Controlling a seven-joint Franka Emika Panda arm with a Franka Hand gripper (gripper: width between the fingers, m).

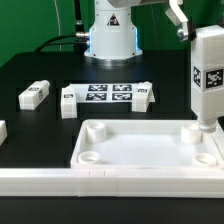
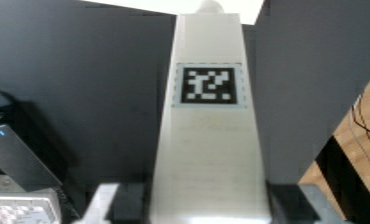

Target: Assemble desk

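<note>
Gripper (image 2: 198, 205) tight around upright leg (image 1: 207, 70); foot in the air above tabletop (image 1: 140, 152)

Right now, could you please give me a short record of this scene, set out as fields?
end effector: shut on the held leg
held leg: upright, tag facing the camera
leg's lower end: in the air above the tabletop on the exterior view's right; not seated
tabletop: lying flat, sockets up
loose leg: lying flat, toward the exterior view's left
marker board: behind the tabletop
</note>
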